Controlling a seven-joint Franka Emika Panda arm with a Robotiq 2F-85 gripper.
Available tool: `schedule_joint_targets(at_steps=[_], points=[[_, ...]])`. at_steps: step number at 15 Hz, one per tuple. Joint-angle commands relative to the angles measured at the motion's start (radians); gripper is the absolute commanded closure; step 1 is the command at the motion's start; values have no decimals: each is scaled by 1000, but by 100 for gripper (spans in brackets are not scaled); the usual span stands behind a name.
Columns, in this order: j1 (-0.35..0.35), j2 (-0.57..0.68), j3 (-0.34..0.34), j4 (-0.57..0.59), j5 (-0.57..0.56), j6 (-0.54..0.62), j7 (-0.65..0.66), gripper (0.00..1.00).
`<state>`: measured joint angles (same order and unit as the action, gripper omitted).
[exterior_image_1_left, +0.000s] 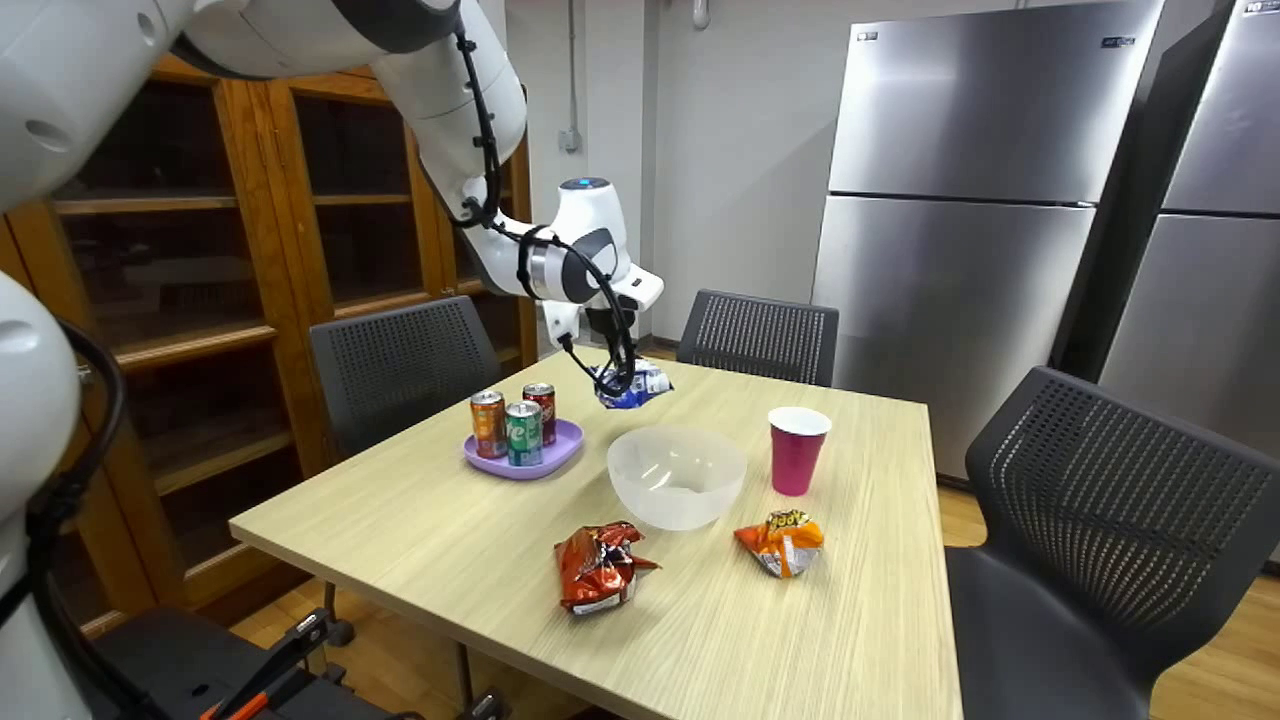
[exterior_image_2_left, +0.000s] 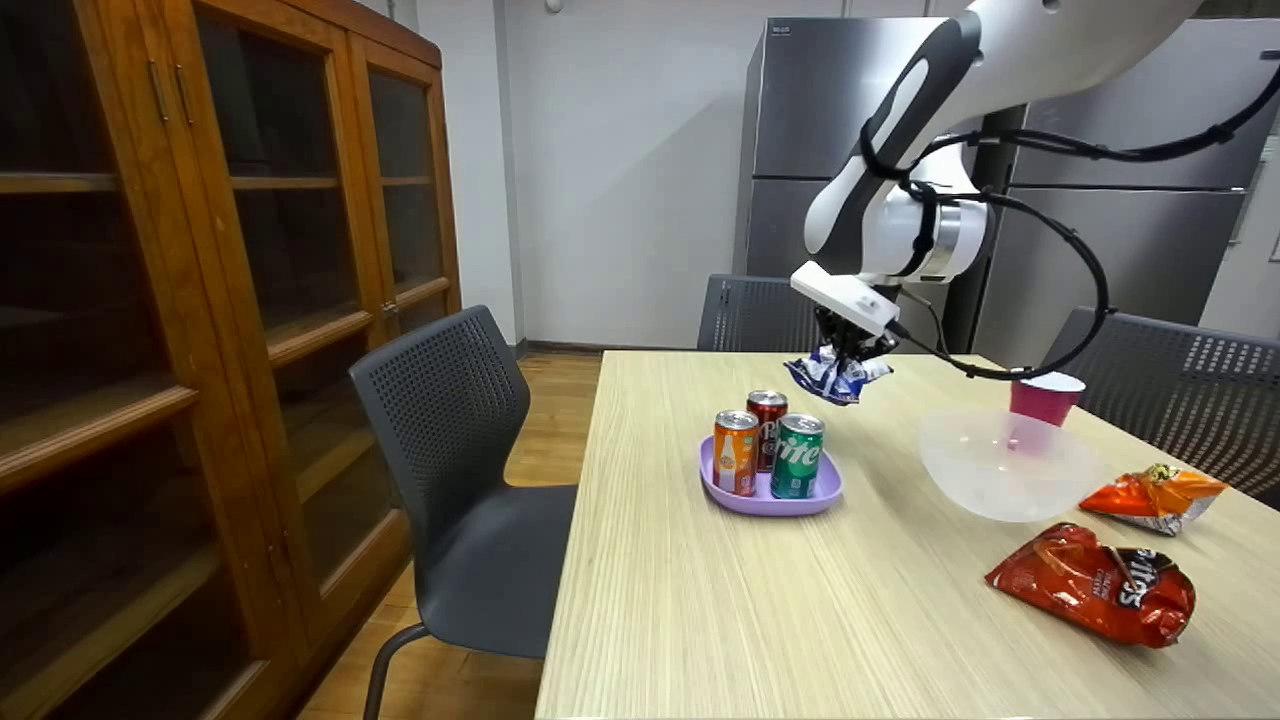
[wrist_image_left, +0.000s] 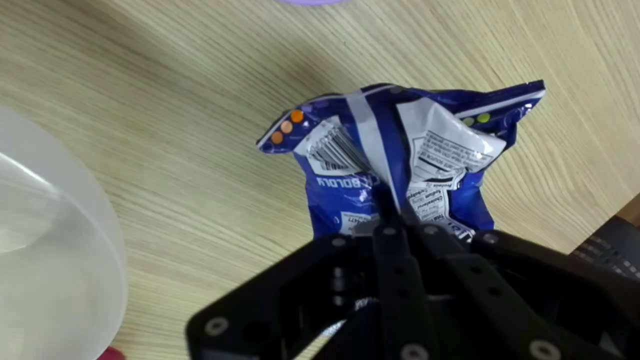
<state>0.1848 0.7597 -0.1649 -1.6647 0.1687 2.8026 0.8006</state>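
Observation:
My gripper (wrist_image_left: 394, 205) is shut on a blue and white snack bag (wrist_image_left: 340, 195), pinching a fold near its middle. The bag's crumpled ends flare out on both sides of the fingers, and its underside is hidden. In both exterior views the blue bag (exterior_image_1_left: 632, 388) (exterior_image_2_left: 838, 378) appears to hang above the far part of the table, below the gripper (exterior_image_2_left: 848, 350). Close by is a translucent white bowl (exterior_image_1_left: 680, 505), which fills the left side of the wrist view. A purple tray (exterior_image_2_left: 770, 507) holds an orange can (exterior_image_2_left: 735, 455), a green can (exterior_image_2_left: 797, 460) and a dark red can (exterior_image_2_left: 766, 425).
On the table (exterior_image_1_left: 400, 520), a red chip bag (exterior_image_1_left: 598, 570) lies in front of the bowl. To the bowl's right are an orange chip bag (exterior_image_1_left: 785, 545) and an upright magenta cup (exterior_image_1_left: 797, 455). Dark chairs (exterior_image_1_left: 757, 335) surround the table; a wooden cabinet (exterior_image_2_left: 310, 300) stands alongside.

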Motion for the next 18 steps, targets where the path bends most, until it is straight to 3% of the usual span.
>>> schedule_joint_targets(at_steps=[1, 8, 18], points=[[22, -135, -34, -156, -18, 43, 5, 100], [52, -264, -121, -338, -69, 72, 30, 100], [74, -282, -208, -464, -153, 42, 59, 100]])
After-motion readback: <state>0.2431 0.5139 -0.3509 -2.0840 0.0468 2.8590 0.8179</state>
